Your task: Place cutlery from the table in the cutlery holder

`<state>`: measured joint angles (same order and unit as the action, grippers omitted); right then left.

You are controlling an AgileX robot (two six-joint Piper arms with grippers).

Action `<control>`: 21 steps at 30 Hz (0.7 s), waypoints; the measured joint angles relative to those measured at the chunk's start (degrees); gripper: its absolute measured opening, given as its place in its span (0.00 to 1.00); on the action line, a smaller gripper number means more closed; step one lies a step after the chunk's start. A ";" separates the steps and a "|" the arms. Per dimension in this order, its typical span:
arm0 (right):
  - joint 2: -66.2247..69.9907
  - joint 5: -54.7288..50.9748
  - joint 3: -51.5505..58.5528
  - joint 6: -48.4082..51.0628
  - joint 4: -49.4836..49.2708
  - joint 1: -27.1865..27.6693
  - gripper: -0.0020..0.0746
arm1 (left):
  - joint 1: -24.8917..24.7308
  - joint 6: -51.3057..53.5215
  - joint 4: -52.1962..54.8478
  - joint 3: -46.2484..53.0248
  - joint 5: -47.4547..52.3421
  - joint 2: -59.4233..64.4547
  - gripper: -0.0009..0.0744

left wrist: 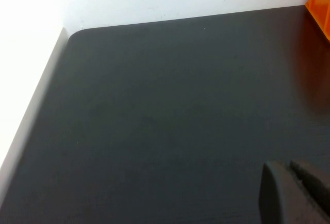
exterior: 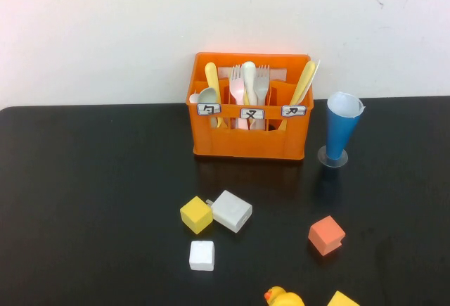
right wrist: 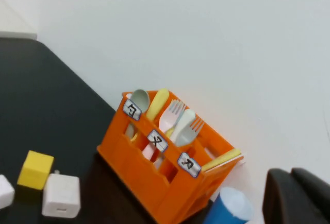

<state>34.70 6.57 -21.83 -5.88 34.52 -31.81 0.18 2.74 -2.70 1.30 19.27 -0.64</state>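
The orange cutlery holder (exterior: 247, 134) stands at the back middle of the black table (exterior: 84, 179). The pale pinkish-white fork (exterior: 237, 84) stands tines up in its middle compartment, beside a greyish-white fork (exterior: 261, 81). The right wrist view also shows the holder (right wrist: 149, 172) and the pinkish fork (right wrist: 169, 115). Neither arm shows in the high view. My left gripper (left wrist: 286, 166) is shut and empty above bare tabletop (left wrist: 154, 121), with the holder's edge (left wrist: 320, 2) far off. My right gripper (right wrist: 289, 172) is shut and empty, well clear of the holder.
A blue paper cup (exterior: 342, 126) stands just right of the holder. In front lie a yellow cube (exterior: 196, 214), a white charger (exterior: 231, 210), a white cube (exterior: 202, 255), an orange cube (exterior: 326, 235), a yellow duck (exterior: 283, 297) and a yellow block (exterior: 342, 299).
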 joint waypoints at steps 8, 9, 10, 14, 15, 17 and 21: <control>-10.08 -0.58 9.72 25.26 -25.45 0.25 0.02 | 0.00 0.13 0.00 0.00 0.00 0.00 0.01; -11.76 -0.73 11.46 29.98 -29.26 0.95 0.02 | 0.00 0.13 0.00 0.00 0.00 0.00 0.01; -13.48 -0.73 12.62 31.96 -31.91 1.69 0.02 | 0.00 0.13 0.00 0.00 0.00 0.00 0.01; -19.46 -3.26 17.54 34.31 -36.49 8.42 0.02 | 0.00 0.13 0.00 0.00 0.00 0.00 0.01; -20.81 -4.74 18.45 34.16 -37.19 10.75 0.02 | 0.00 0.13 0.00 0.00 0.00 0.00 0.01; -22.94 -8.70 19.55 34.06 -38.50 15.44 0.02 | 0.00 0.13 0.00 0.00 0.00 0.00 0.01; -26.12 -17.27 19.99 33.93 -40.85 23.76 0.02 | 0.00 0.13 0.00 0.00 0.00 0.00 0.01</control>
<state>8.57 -10.70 -1.85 28.05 -6.33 -8.05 0.18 2.87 -2.70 1.30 19.27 -0.64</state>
